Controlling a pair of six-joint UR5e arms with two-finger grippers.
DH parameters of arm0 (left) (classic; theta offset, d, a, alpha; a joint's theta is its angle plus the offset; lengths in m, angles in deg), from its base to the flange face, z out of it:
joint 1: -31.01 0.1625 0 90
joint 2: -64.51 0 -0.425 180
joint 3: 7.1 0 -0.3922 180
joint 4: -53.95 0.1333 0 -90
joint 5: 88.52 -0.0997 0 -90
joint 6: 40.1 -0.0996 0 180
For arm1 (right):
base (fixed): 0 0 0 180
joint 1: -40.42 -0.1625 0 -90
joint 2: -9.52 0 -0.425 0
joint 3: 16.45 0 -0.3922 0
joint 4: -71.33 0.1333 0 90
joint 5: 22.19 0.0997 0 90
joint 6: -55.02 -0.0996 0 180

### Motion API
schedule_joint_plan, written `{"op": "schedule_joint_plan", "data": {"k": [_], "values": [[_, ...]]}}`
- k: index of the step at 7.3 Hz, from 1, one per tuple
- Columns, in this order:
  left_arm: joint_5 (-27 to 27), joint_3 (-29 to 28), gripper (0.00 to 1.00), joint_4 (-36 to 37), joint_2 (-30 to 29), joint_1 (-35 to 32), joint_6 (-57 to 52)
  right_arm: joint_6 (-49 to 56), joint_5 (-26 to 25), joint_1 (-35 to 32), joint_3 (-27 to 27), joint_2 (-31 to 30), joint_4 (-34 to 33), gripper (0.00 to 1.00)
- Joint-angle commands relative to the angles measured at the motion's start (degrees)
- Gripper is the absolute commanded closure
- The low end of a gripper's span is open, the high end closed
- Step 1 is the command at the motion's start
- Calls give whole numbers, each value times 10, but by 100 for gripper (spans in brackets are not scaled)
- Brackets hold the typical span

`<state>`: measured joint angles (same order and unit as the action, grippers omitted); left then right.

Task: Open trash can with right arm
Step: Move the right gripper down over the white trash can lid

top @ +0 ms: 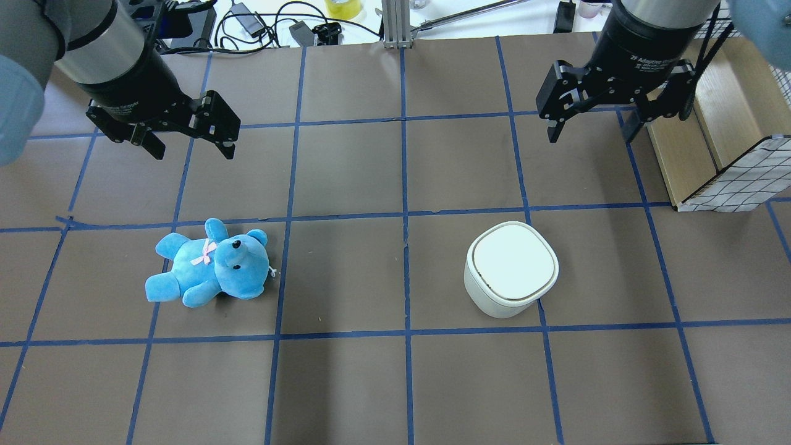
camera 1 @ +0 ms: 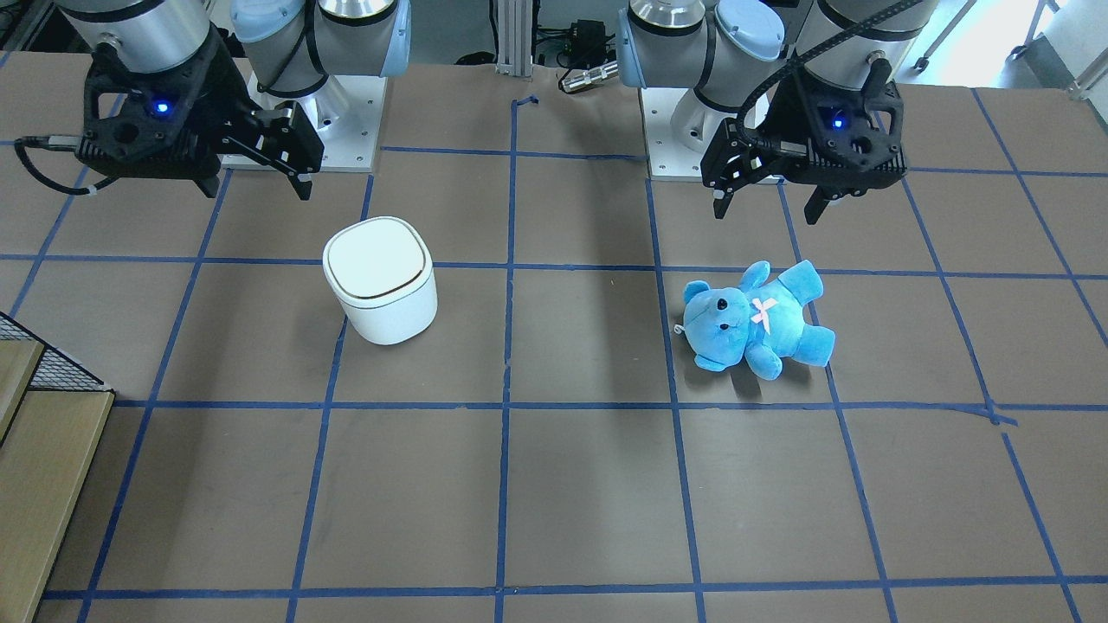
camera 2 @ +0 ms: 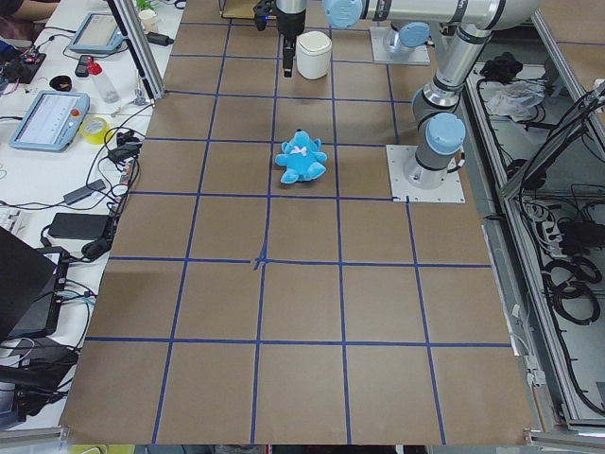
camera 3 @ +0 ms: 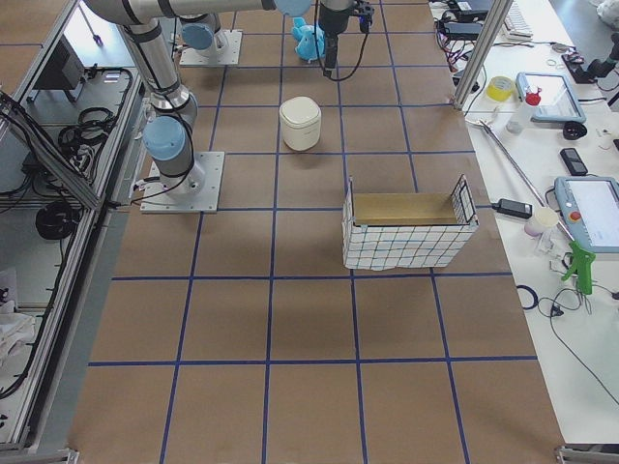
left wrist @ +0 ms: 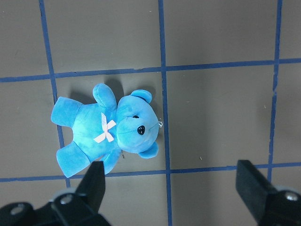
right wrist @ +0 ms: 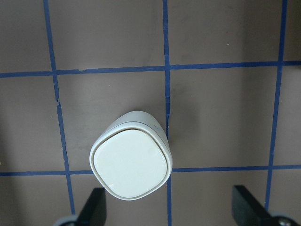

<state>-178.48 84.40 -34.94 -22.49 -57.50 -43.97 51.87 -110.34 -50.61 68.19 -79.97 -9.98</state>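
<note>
The white trash can (top: 511, 269) stands upright on the brown table with its lid shut. It also shows in the front view (camera 1: 381, 281) and the right wrist view (right wrist: 131, 162). My right gripper (top: 591, 137) is open and empty. It hangs above the table, behind the can and apart from it, and also shows in the front view (camera 1: 258, 190). In the right wrist view the can lies between and ahead of the two fingers (right wrist: 96, 205). My left gripper (top: 193, 154) is open and empty, high above the table's other half.
A blue teddy bear (top: 210, 272) lies on its back under the left gripper's side, also in the left wrist view (left wrist: 108, 129). A wire basket with a wooden liner (top: 729, 154) stands at the table's edge on the right arm's side. Blue tape lines grid the table.
</note>
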Motion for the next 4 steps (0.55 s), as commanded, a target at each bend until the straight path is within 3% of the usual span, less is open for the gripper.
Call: {"op": "schedule_joint_plan", "data": {"k": [1, 2, 3, 4], "values": [[1, 0, 0, 0, 0, 0, 0, -86, -2, -53, 2, 2, -3, 49], [1, 0, 0, 0, 0, 0, 0, -103, -4, -66, 3, 3, -3, 83], [0, 0, 0, 0, 0, 0, 0, -102, 0, -66, 9, 3, 3, 100], [1, 0, 0, 0, 0, 0, 0, -101, 3, -69, 33, -1, 7, 100]]}}
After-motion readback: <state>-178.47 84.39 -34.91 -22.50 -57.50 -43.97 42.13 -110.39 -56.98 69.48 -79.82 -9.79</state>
